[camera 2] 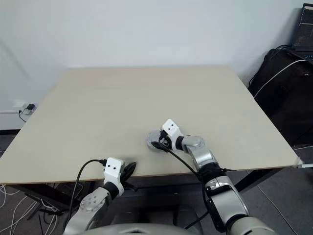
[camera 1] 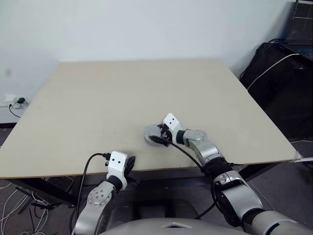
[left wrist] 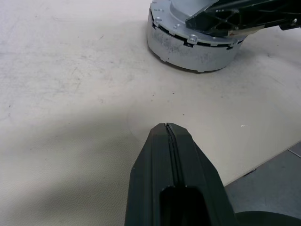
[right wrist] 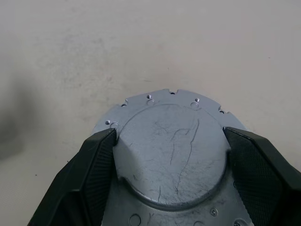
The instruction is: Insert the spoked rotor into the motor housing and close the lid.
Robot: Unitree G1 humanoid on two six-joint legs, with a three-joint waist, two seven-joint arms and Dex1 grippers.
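Head views. Tabletop [camera 1: 122,98]: pale beige board, bare over most of its surface. The lid [camera 1: 152,133], a round grey-silver metal disc, lies near the front edge, a little right of the middle. Right gripper [camera 1: 157,135]: reaches in from the front right and rests on the lid's right side, its black fingers over the metal. Left gripper [camera 2: 128,170]: sits at the front edge, left of the middle, well apart from the lid. A black bag [camera 1: 274,73] stands on the floor beyond the right edge; a wall socket [camera 1: 14,102] with a plug shows past the left edge.

Left wrist view. The two black fingers [left wrist: 174,179] are pressed together with only a seam between them, nothing held, their tip over bare tabletop close to the front edge. Beyond them stands the lid as a low silver drum with a notched rim, the right gripper lying across its top.

Right wrist view. The lid shows a raised, scratched round boss on a flat flange with small holes. The jaws stand wide, one textured black finger [right wrist: 89,174] on each side of the boss, against its wall.
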